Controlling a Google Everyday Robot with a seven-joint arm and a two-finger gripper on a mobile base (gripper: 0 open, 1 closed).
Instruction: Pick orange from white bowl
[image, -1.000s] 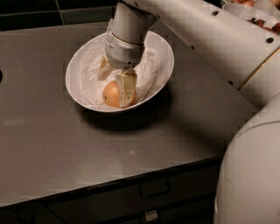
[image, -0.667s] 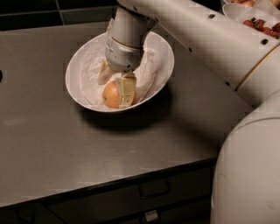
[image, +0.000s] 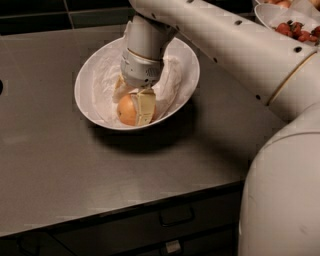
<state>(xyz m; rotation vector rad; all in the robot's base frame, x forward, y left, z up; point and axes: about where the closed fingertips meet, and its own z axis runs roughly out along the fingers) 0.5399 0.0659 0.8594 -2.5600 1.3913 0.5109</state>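
Note:
The orange (image: 126, 110) lies low in the front of the large white bowl (image: 90, 70), on crumpled white paper. The bowl stands on the dark grey counter. My gripper (image: 133, 107) reaches down into the bowl from above. One pale finger (image: 146, 107) lies against the orange's right side and the other finger (image: 120, 87) is at its back left. The fingers are part open around the orange, which still sits in the bowl. The wrist hides the bowl's middle.
A smaller white bowl (image: 270, 15) with small red fruits (image: 292, 29) stands at the back right. My white arm (image: 235, 45) crosses the right side of the counter (image: 60, 170). The counter's front edge has drawers (image: 175, 217) below.
Almost nothing has moved. The gripper stays around the orange in the bowl; my arm's lower part shifts slightly at the right.

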